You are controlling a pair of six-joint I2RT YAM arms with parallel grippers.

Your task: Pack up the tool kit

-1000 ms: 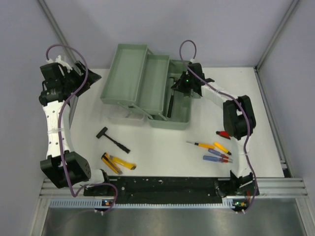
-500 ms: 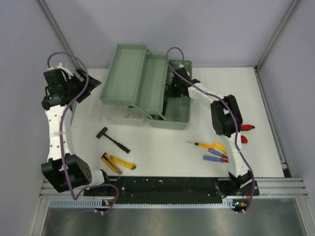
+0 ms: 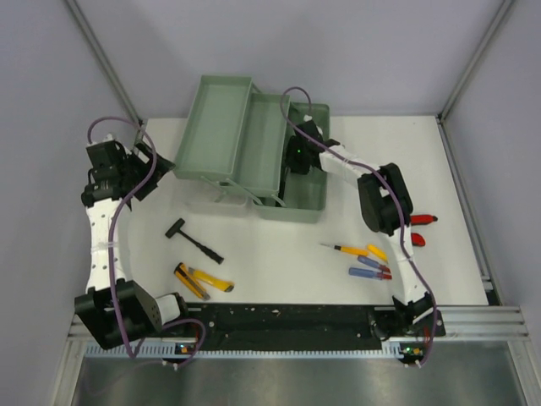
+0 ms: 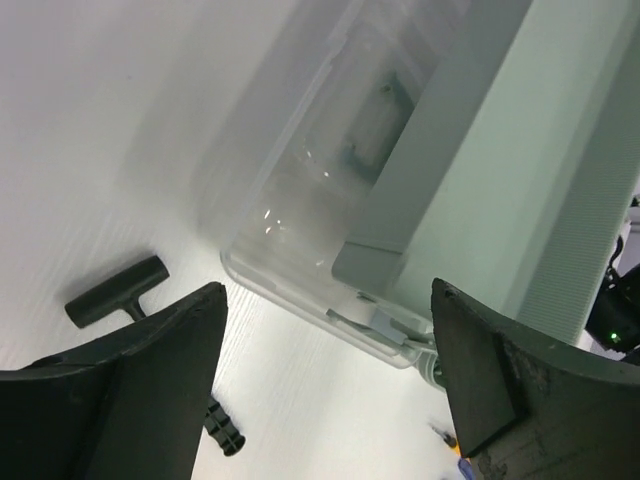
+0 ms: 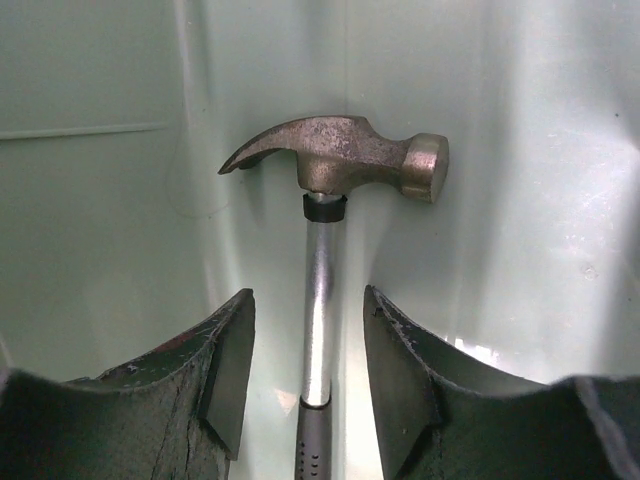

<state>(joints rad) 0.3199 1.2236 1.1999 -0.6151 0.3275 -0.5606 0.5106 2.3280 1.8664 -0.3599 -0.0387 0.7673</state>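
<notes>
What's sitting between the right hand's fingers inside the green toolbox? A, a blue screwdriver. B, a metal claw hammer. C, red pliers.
B: the right wrist view shows a claw hammer lying in the toolbox, its shaft running through the gap of the open right hand.

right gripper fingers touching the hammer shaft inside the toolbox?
Apart. Right wrist view: the hammer shaft runs between the open fingers of the right gripper, with green toolbox floor showing in a gap on each side.

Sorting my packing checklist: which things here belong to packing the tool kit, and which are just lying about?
Job: toolbox, claw hammer inside it, black hammer, yellow utility knives, red pliers, screwdrivers.
Not the job: table, black base rail.
</notes>
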